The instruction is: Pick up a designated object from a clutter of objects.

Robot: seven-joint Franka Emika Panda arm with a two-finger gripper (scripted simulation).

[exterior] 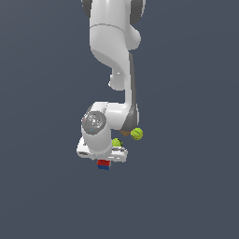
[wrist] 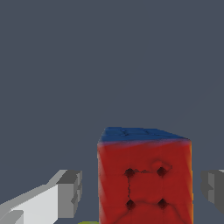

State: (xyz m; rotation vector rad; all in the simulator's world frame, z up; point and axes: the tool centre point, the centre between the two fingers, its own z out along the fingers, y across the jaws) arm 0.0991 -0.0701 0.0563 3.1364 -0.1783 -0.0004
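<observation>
Gripper (wrist: 142,190): jaws spread, straddling the red-blue block (wrist: 144,179), clear gaps either side. Surface: plain dark grey floor (exterior: 186,186). Two tennis balls (exterior: 137,134) just beyond the block; one block.

Block (wrist: 144,179) apparently between fingers (wrist: 70,193).

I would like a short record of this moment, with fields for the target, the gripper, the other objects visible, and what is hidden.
target: red-blue block, red face with four dark holes toward the wrist camera, blue layer behind it
gripper: gripper open, its jaws stand one on each side of the block with a gap on both sides
other objects: two tennis balls, near the arm in the exterior view
arm: Panda arm reaches down and covers most of the clutter
hidden: whether the block rests on the floor cannot be told
</observation>
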